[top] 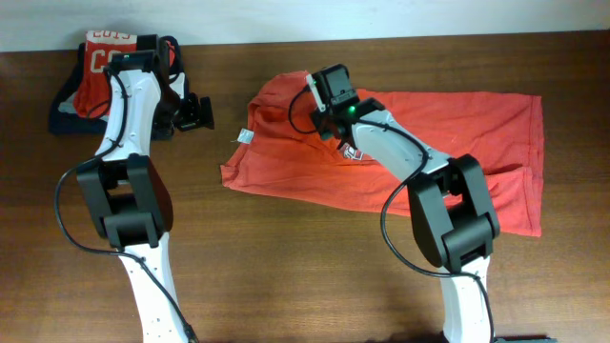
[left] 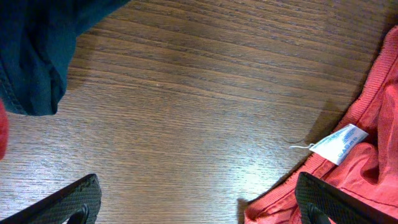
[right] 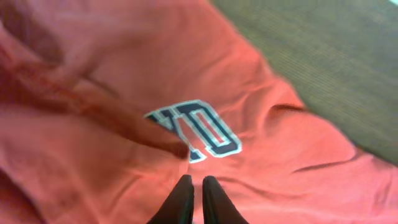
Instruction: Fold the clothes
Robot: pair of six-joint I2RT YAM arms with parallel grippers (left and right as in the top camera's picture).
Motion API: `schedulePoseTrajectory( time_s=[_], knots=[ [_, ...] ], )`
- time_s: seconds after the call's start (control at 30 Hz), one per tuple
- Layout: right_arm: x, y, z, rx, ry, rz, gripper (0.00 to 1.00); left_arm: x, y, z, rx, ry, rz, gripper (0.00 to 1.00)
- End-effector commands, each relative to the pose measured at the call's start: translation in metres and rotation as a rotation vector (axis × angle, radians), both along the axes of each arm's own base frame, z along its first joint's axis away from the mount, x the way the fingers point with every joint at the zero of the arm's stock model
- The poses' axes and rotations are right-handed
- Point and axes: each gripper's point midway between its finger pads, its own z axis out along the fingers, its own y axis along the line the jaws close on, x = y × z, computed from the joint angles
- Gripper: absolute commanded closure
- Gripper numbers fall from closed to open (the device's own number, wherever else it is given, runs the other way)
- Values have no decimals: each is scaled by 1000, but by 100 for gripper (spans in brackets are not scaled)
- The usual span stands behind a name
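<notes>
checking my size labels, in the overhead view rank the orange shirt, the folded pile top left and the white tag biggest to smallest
1. orange shirt, clearly largest
2. folded pile, partly hidden under the left arm
3. white tag, by far smallest

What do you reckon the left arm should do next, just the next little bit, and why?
Probably slide the left gripper sideways to the red garment's edge by the white label, then lower onto it. It hangs wide open over bare table, holding nothing, while the right gripper sits over the garment's printed logo, so that near edge looks unattended.
</notes>
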Motion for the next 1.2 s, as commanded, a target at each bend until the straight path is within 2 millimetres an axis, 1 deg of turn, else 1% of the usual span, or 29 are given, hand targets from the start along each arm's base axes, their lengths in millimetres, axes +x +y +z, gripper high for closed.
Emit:
schedulePoseTrajectory(
  time_s=[0.0,0.13,0.23,0.33,0.43,0.47,0.53,0.57,0.7,0.73,0.8,0.83,0.87,0.9,0.93,0.97,1.0,1.03,1.07,1.1,1.17],
  knots=[
    [11,3,21,35,-54,-5,86,4,-1,4,-7,-18,-18,1],
    [16,3,24,44,-74,-8,84,4,-1,4,-7,-18,-18,1],
    [21,5,31,57,-105,-8,83,4,-1,4,-7,-18,-18,1],
    [23,5,47,61,-118,-11,80,4,-1,4,-7,-18,-18,1],
    [22,1,72,65,-128,-38,79,4,-1,4,-7,-18,-18,1],
    [22,-3,84,74,-128,-59,79,4,-1,4,-7,-18,-18,1],
    [22,-12,99,84,-118,-91,78,4,-1,4,-7,-18,-18,1],
    [22,-20,107,89,-107,-122,77,4,-1,4,-7,-18,-18,1],
    [17,-63,134,93,-44,-242,75,4,-1,4,-7,-18,-18,1],
    [14,-80,142,91,-23,-282,74,4,-1,4,-7,-18,-18,1],
    [6,-127,160,75,23,-370,69,4,-1,4,-7,-18,-18,1],
    [2,-144,164,69,38,-401,66,4,-1,4,-7,-18,-18,1],
    [-2,-162,167,63,55,-433,56,3,-1,4,-7,-18,-18,1],
    [-6,-177,168,58,70,-461,48,4,-1,4,-8,-19,-18,1],
    [-11,-195,169,53,88,-495,43,4,-1,4,-7,-18,-18,1],
    [-17,-218,166,46,115,-541,40,4,-1,4,-7,-18,-18,1],
    [-22,-231,164,42,133,-566,37,4,-1,4,-7,-19,-18,1],
    [-28,-247,162,38,153,-598,36,4,-1,4,-7,-18,-18,1],
    [-32,-259,160,36,171,-622,35,4,-1,4,-8,-21,-18,1],
    [-41,-276,156,34,200,-660,35,5,-1,4,-8,-22,-18,1],
    [-50,-293,153,45,233,-694,35,16,-1,6,-9,-72,-19,1]
  ],
)
